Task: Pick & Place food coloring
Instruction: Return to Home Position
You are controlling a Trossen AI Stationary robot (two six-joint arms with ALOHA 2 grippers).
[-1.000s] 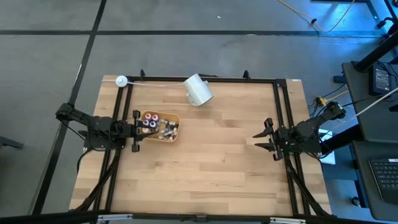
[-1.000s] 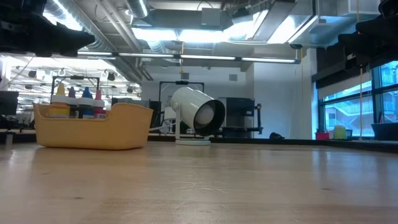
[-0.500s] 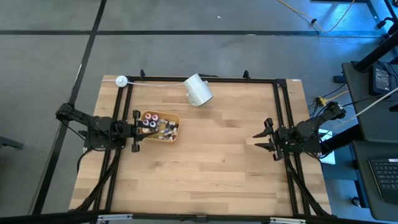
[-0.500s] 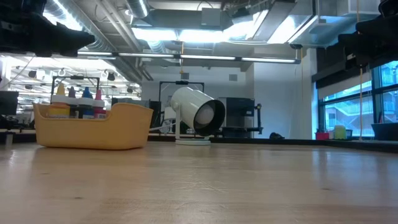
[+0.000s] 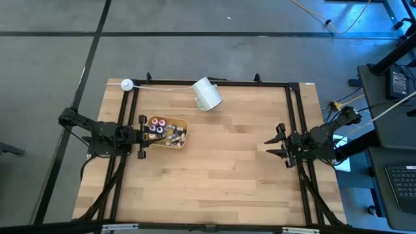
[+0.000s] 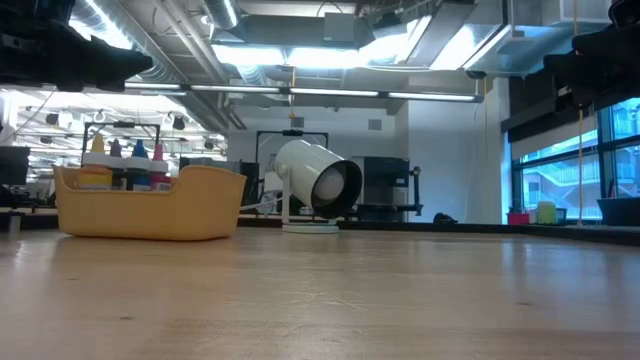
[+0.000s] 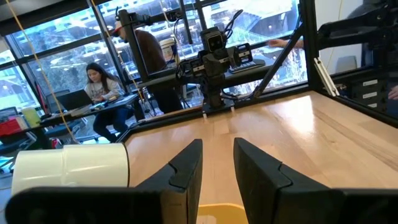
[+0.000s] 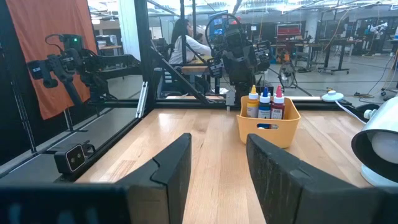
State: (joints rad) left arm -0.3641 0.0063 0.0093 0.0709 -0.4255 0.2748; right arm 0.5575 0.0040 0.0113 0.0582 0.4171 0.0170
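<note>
Several food coloring bottles [image 5: 164, 130] stand in a shallow yellow-orange tray [image 5: 182, 141] on the left part of the table. Three of them [image 8: 265, 103] show orange, blue and red caps in the right wrist view, and they rise above the tray wall [image 6: 150, 210] in the low view. My left gripper [image 5: 142, 137] is open well above the left part of the tray, and the tray rim [image 7: 217, 211] shows below its fingers. My right gripper [image 5: 273, 148] is open near the table's right edge and points at the tray.
A big white spotlight lamp stands on its base near the far edge, its open mouth facing the near side [image 6: 335, 188]. A white cable with a round end [image 5: 127, 84] runs along the far rail. Bare wood [image 5: 221, 162] lies between tray and right gripper. People sit beyond the table.
</note>
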